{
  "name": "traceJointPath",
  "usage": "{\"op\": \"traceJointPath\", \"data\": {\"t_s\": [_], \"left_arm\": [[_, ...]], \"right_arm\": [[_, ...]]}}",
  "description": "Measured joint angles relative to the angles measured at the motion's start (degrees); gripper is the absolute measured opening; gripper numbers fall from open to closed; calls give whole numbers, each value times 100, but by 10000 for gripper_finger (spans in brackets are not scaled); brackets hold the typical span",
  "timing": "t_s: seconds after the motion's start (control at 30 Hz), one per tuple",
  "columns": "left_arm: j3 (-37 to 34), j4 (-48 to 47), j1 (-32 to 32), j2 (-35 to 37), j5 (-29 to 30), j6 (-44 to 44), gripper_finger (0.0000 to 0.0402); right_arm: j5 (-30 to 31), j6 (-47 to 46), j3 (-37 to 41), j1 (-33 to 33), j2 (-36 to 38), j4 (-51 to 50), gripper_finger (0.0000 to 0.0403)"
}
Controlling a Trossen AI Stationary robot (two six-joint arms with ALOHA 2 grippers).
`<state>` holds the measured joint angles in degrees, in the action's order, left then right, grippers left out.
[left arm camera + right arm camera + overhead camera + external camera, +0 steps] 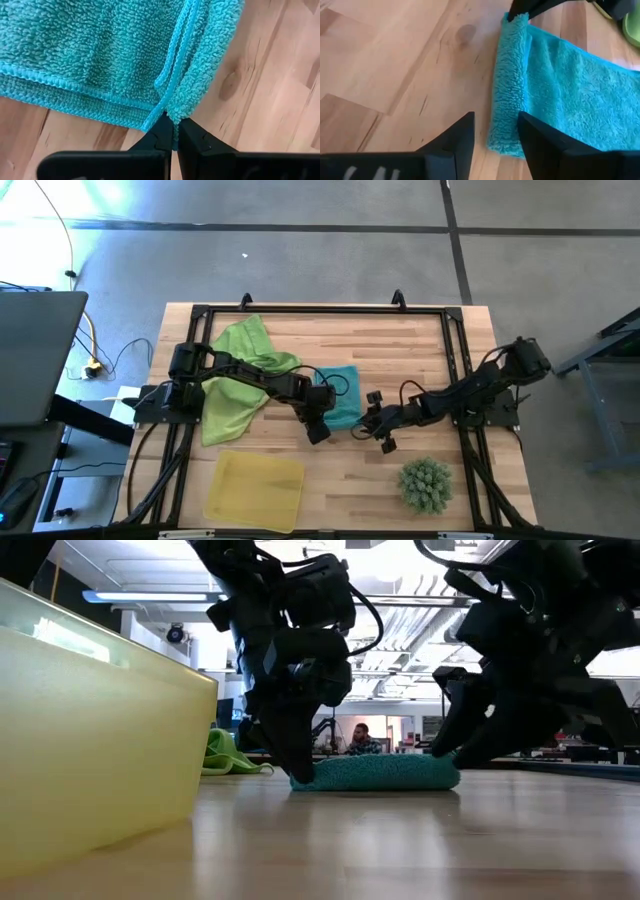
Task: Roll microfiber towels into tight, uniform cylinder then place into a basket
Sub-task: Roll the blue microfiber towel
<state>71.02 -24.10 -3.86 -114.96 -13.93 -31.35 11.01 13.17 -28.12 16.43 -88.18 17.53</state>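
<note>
Wooden boards make up the desk (330, 330) I am working over, with a grey floor all around it. On the desk I see a teal towel (342, 405) lying folded near the middle. My left end effector (318, 430) sits at the near corner of that towel, and its fingers are pinched tight on the towel's edge, which I see well in the left wrist view. My right end effector (380, 433) is just beside the other side of the teal towel, low over the wood, with its fingers apart and nothing between them; the towel's fluffy rolled edge lies right in front of the gap. A green towel (235, 370) lies rumpled on the left side of the desk, under my left arm. The yellow basket (255, 490) sits at the front left with nothing in it. A spiky green ball (425, 483) rests at the front right.
</note>
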Motion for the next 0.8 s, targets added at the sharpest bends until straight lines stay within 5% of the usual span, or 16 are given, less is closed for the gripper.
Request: {"op": "traceJointPath", "data": {"t_s": [0.47, 0.8], "left_arm": [[-4, 149, 0, -15, 7, -252, 1], [-4, 145, 1, -15, 22, -303, 1]], "right_arm": [[-195, -66, 0, -346, 10, -483, 156], [-9, -691, 0, 15, 945, -1051, 156]]}}
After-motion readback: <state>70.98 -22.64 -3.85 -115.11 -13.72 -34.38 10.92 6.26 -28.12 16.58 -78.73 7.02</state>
